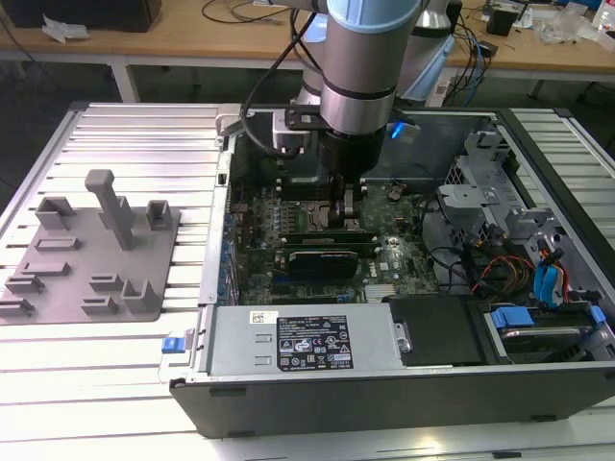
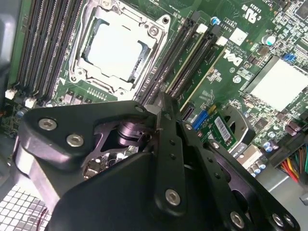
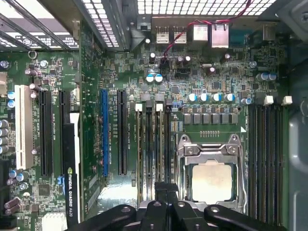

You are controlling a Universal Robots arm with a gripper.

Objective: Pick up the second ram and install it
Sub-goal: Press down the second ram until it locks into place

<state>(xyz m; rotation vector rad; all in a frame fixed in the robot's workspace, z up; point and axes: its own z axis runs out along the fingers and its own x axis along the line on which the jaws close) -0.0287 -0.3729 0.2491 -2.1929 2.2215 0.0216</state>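
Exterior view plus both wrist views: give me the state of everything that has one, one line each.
Computer case: side open, motherboard exposed.
Gripper: down inside the case over the memory slots.
CPU socket: retention frame closed, no cooler on it.
Black expansion card: seated in its slot.
Grey fixture plate: on the table beside the case, no ram visible on it.

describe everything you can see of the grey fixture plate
The grey fixture plate is a flat, matte, plastic-looking slab lying on the ribbed metal table, at the exterior view's left of the open computer case and apart from it. One tall upright post rises from it, with several low blocks and brackets of the same grey around it. Only the table touches it.
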